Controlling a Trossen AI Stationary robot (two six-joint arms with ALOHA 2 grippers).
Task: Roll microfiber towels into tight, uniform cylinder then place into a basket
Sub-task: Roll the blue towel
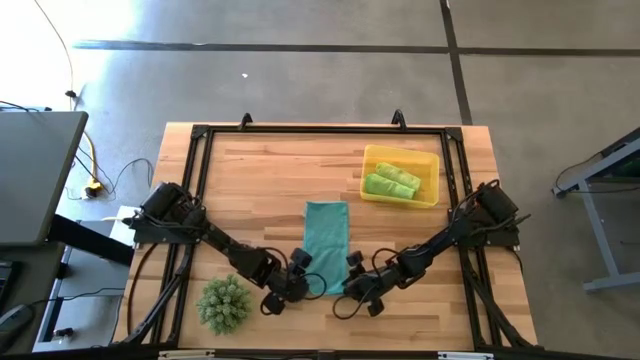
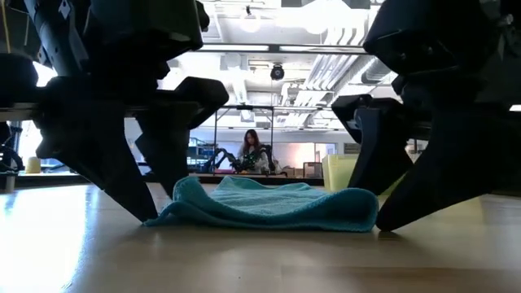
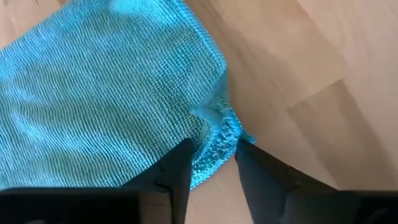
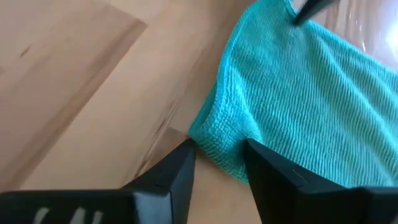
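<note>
On the pale wood-plank tabletop [image 1: 270, 175], the left gripper [image 3: 213, 163] reaches in low from the left, its dark fingers [image 3: 177, 171] closing around a near corner of the ribbed, soft teal towel [image 1: 326, 240]. The towel lies flat as a long rectangle at mid-table, its long axis running from the near edge toward the far side. The right gripper [image 4: 219, 163] mirrors that pose, fingers closing around the other near corner, while two rolled lime-green towels [image 1: 392, 181] lie in the translucent yellow basket [image 1: 431, 160] at the far right.
</note>
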